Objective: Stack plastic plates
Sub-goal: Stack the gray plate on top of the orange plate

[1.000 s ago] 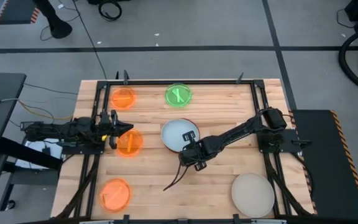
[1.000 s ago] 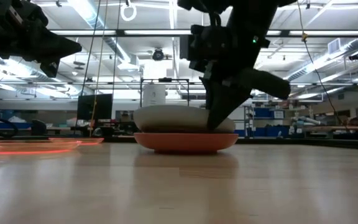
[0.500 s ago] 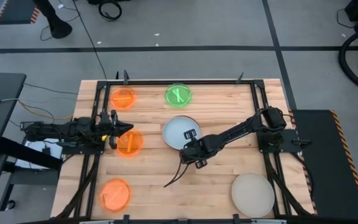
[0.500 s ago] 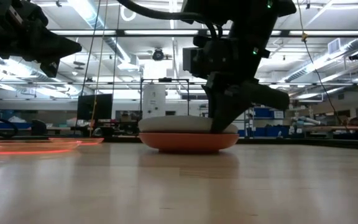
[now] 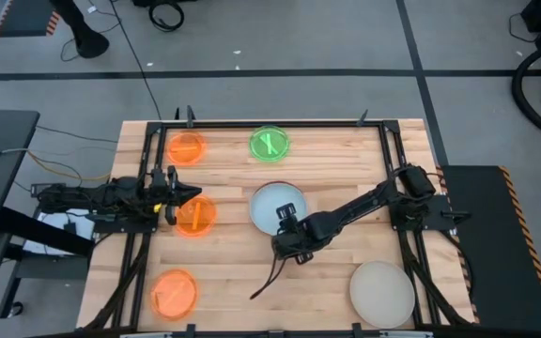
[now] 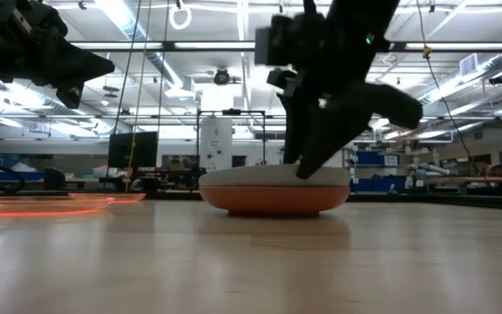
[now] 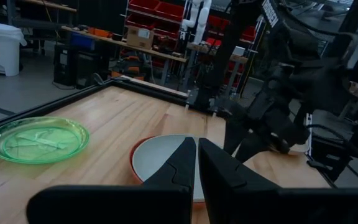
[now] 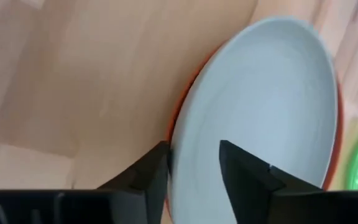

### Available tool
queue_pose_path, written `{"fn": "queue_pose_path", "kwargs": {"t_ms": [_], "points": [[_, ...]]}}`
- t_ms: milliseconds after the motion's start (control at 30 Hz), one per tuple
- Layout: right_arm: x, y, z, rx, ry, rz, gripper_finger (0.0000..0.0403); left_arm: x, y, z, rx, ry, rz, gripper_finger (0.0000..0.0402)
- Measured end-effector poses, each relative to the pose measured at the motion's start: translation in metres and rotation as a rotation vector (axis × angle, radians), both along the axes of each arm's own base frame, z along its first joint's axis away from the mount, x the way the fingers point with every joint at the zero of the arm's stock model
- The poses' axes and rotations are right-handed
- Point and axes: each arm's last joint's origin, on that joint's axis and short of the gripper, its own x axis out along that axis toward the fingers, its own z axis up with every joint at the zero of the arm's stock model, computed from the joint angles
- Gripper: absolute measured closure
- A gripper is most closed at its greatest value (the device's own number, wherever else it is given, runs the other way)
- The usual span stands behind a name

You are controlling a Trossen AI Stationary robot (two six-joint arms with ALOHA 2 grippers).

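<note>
Wooden slatted table (image 5: 224, 268) inside a black frame, grey floor around it; the low view looks into a workshop with shelving and ceiling lights.

Pale blue plate (image 5: 279, 207) sits nested in a red-orange plate (image 6: 273, 199) just right of table centre; from above only a thin red rim shows, from the side both edges are visible, blue on top. Both are opaque and shallow. Beige plate (image 5: 381, 293) lies alone at 4 o'clock near the front right corner. Neon green plate (image 5: 269, 144), translucent with crossed sticks inside, is at 12 o'clock by the far edge. 3 translucent neon orange plates: 1 at 11 o'clock (image 5: 186, 147), 1 at 9 o'clock (image 5: 195, 215), 1 at 7 o'clock (image 5: 174, 291). The small ones hold sticks of their own colour.

Right arm stretches from the right edge toward centre, wrist low; right gripper (image 5: 286, 227) is at the 5 o'clock rim of the blue plate, fingers (image 8: 247, 171) parted with the rim of the stacked pair between them, contact unclear. Left arm lies level along the left side; left gripper (image 5: 180, 195) hovers at the 11 o'clock edge of the 9 o'clock orange plate, fingers (image 7: 179, 163) pressed together and holding nothing.
</note>
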Motion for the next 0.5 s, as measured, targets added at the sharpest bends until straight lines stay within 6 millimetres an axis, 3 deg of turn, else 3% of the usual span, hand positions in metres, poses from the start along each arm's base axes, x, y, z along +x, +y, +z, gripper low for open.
{"fn": "queue_pose_path", "kwargs": {"t_ms": [200,500], "points": [[-0.002,0.001,0.007,0.029,0.027,-0.062,0.0219,0.0,0.0,0.0,0.0,0.0,0.0,0.0374],[-0.003,-0.003,0.009,0.05,-0.002,-0.195,0.0225,0.0,0.0,0.0,0.0,0.0,0.0,0.0374]]}}
